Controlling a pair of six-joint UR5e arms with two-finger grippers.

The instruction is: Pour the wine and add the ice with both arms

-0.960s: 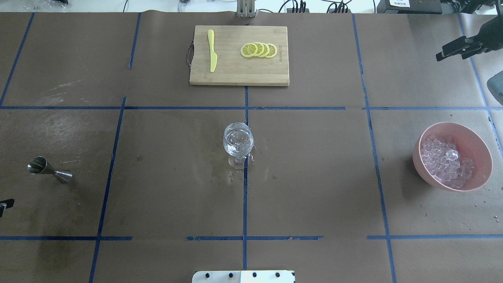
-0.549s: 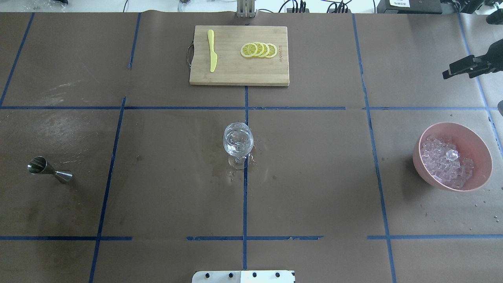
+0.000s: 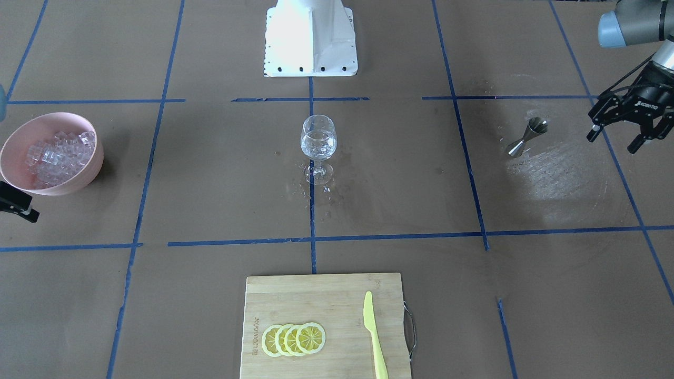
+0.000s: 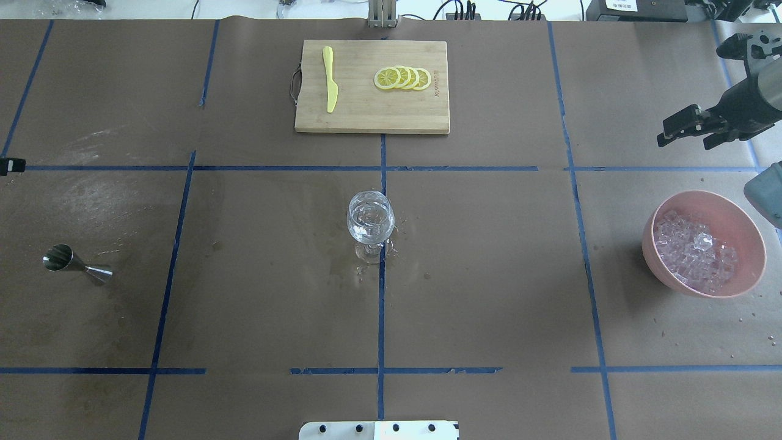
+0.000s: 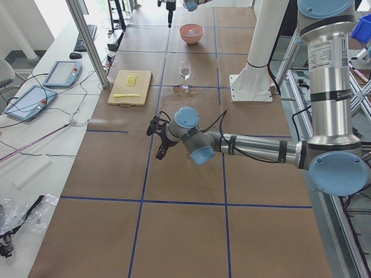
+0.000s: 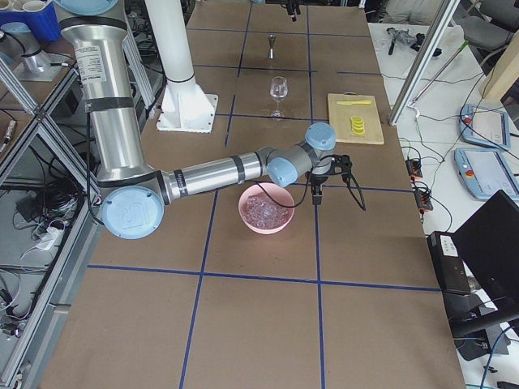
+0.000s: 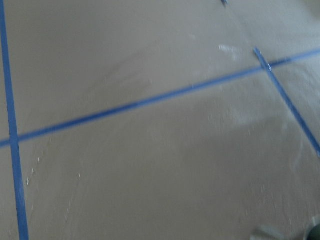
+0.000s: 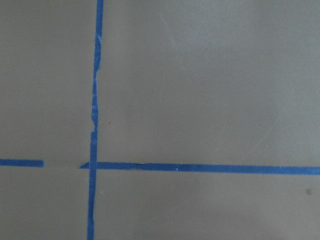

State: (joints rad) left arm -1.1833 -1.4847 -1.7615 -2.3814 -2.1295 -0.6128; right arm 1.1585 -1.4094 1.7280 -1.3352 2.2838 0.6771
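A stemmed wine glass [image 4: 370, 221] stands at the table's middle, also in the front view [image 3: 318, 141], with clear liquid, the wine [image 3: 318, 147], in its bowl. A pink bowl [image 4: 743, 231] at the right holds a heap of clear ice cubes [image 4: 693, 250]. A steel jigger [image 4: 76, 264] stands at the left. My right gripper [image 4: 685, 142] is open and empty, hovering beyond the bowl. My left gripper [image 3: 613, 143] is open and empty, left of the jigger; only its tip shows at the overhead view's left edge. Both wrist views show bare paper and blue tape.
A wooden cutting board [image 4: 371, 116] at the far middle carries a yellow knife [image 4: 330, 78] and lemon slices [image 4: 402, 77]. Wet spots [image 4: 360, 269] lie around the glass foot. The foot of a white post is at the near edge.
My right gripper has moved nearer and slightly left, toward the pink bowl. My left gripper has shifted away from the robot along the left edge. Nothing on the table has moved.
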